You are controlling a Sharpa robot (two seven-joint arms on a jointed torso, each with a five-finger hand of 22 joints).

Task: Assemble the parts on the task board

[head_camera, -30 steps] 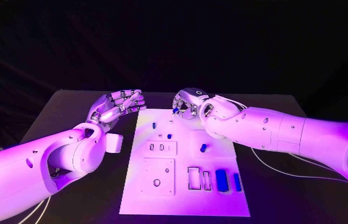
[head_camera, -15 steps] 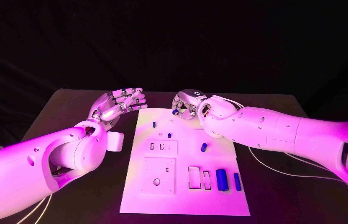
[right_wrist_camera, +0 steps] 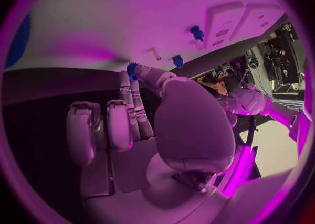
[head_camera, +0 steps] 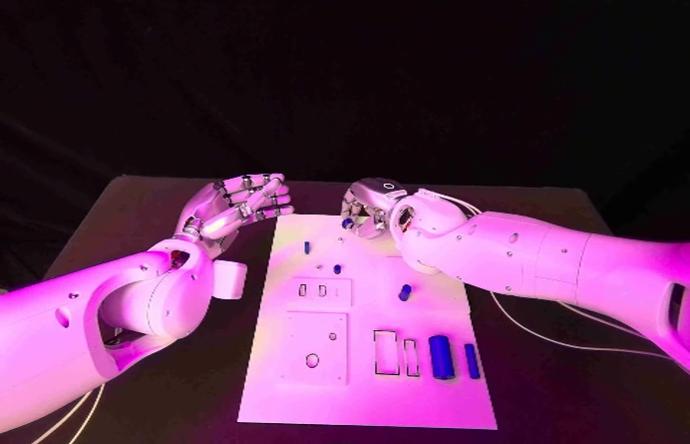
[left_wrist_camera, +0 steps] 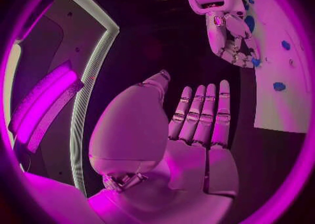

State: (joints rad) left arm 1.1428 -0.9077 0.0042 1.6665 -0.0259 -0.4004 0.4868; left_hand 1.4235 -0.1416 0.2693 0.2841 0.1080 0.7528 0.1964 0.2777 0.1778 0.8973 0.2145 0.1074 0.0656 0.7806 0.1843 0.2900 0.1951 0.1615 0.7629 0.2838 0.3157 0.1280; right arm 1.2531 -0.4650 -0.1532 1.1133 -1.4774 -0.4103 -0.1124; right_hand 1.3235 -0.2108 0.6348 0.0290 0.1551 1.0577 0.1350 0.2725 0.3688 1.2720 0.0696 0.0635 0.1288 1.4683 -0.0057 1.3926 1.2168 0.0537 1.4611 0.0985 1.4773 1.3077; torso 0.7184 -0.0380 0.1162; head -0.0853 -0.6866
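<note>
Pick-up step, by the look of it: right hand [head_camera: 377,208] at the far end of the task board [head_camera: 367,404], pinching a small blue part [right_wrist_camera: 132,70] at its fingertips [right_wrist_camera: 126,80], thumb closed against them from the other side, remaining fingers curled alongside. Held clear of the plate, it seems, though hard to tell for sure. Too little of the piece showing beyond the fingertips to read its long axis or which way it points; only a blue tip visible, just past the fingers, facing the white plate.

Left hand [head_camera: 234,208] off the board's far left corner, holding nothing, fingers straight, side by side and raised, palm turned toward the right hand. Well apart from the held part.

Just beyond the right fingertips on the plate: two short blue pegs [head_camera: 306,247], seemingly upright, and a blue capsule-shaped piece [head_camera: 404,291] lying flat a little further toward the robot, long axis tilted slightly off the board's length. Far from either hand, at the near right corner, two blue bars [head_camera: 442,356] lying side by side, long axes along the board's length, next to open rectangular slots [head_camera: 384,353].

Next move, as a judgement: let go of the pinched piece about where it is now. Small piece, easy to slip or tilt.
</note>
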